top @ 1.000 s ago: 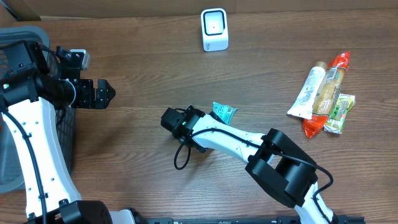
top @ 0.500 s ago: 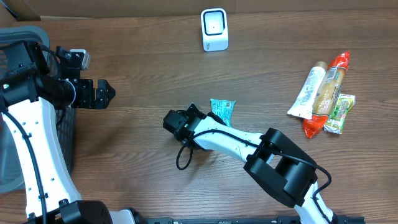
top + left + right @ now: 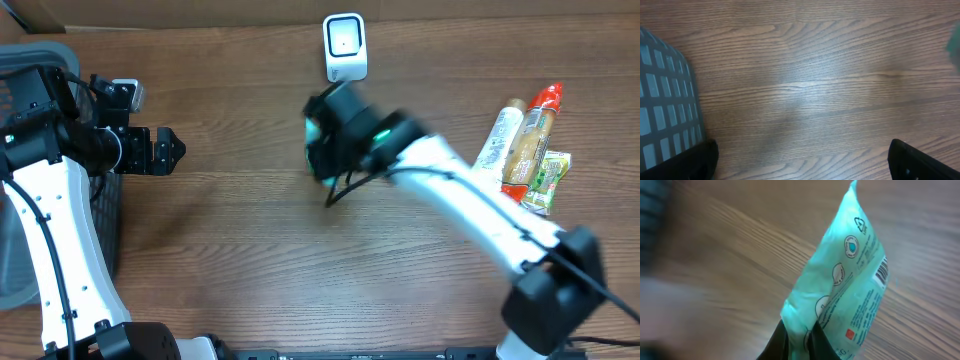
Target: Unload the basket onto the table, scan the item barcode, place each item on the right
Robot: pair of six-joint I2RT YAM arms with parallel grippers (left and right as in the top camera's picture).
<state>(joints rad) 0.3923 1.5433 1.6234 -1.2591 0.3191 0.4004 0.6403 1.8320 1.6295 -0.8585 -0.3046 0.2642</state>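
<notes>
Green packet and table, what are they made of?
The green packet looks like thin, slightly shiny plastic film: creased, with a sealed top edge and printed symbols. The table looks like wood or wood-look laminate, with brown grain lines.

Teal packet [image 3: 840, 295], earlier flat at centre, now aloft in right jaws near scanner [image 3: 345, 45].

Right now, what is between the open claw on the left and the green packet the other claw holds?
Nothing, just bare wooden table. The overhead view shows it between the left claw and the green packet.
</notes>
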